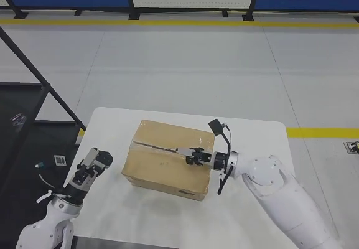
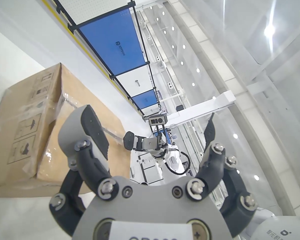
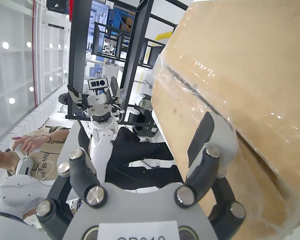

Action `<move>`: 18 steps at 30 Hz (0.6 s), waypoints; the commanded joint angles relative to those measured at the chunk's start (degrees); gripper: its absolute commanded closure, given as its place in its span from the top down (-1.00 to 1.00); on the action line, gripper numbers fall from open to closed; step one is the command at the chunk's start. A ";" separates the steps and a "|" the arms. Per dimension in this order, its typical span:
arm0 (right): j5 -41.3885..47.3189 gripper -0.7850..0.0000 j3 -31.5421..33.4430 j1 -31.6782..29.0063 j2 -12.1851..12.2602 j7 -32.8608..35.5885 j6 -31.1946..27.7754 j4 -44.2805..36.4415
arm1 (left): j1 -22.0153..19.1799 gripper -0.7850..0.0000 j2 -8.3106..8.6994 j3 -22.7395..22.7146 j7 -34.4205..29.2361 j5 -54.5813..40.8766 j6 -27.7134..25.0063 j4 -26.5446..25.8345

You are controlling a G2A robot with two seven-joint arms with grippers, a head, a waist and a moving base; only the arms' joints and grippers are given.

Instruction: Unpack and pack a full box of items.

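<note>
A brown cardboard box [image 1: 165, 159], sealed with clear tape along its top seam, sits in the middle of the white table [image 1: 254, 134]. My right gripper [image 1: 190, 155] lies over the box top at the seam. In the right wrist view this gripper [image 3: 143, 126] is open, and one of its fingers [image 3: 210, 136] rests against the taped seam of the box [image 3: 240, 71]. My left gripper [image 1: 95, 160] hovers over the table left of the box, apart from it. It is open [image 2: 150, 118] with nothing between its fingers, and the box [image 2: 35, 126] stands just ahead of it.
A black metal frame [image 1: 23, 93] stands off the table's left side. Bare table surface lies in front of the box and to its right, around the right arm. The table's far edge runs close behind the box.
</note>
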 commanded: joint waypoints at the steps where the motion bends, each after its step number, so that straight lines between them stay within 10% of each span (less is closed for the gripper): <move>1: 0.02 1.00 0.04 0.24 -0.10 -0.19 0.20 0.72 | -0.02 1.00 0.05 0.04 0.03 -0.04 -0.05 0.05; 18: -1.01 1.00 4.99 -3.36 1.16 2.63 4.10 -0.90 | -5.05 1.00 0.45 5.12 -5.44 -4.84 3.07 2.39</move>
